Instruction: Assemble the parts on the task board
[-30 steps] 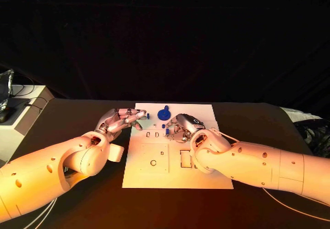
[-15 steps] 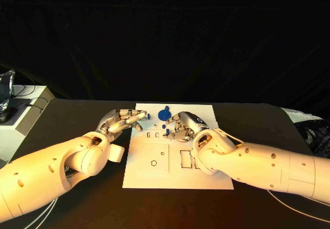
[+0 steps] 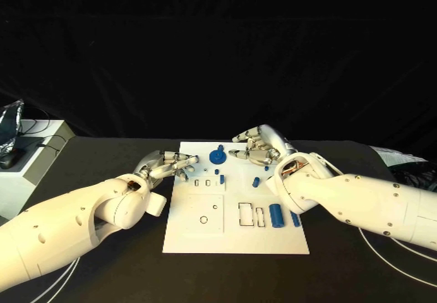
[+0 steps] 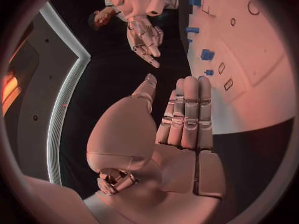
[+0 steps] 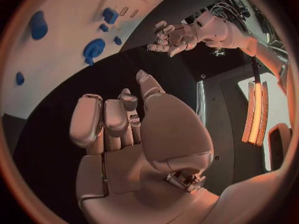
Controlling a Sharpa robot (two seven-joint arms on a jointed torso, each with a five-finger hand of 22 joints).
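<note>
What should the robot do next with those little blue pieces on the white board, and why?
Probably move the right hand away to the right and reach the left hand toward the round blue part on the task board. Both hands look empty: the right hand is lifted over the board's far edge, the left hand hovers at its left edge. Several blue parts lie flat, apparently not yet placed.

Black table [image 3: 109,278] fills lower half of head view, dark top. White task board [image 3: 209,237] lies flat on it at frame centre, long side running toward the robot. Pale box-like stand [image 3: 27,167] sits at table's left edge, mid-left of frame.
</note>
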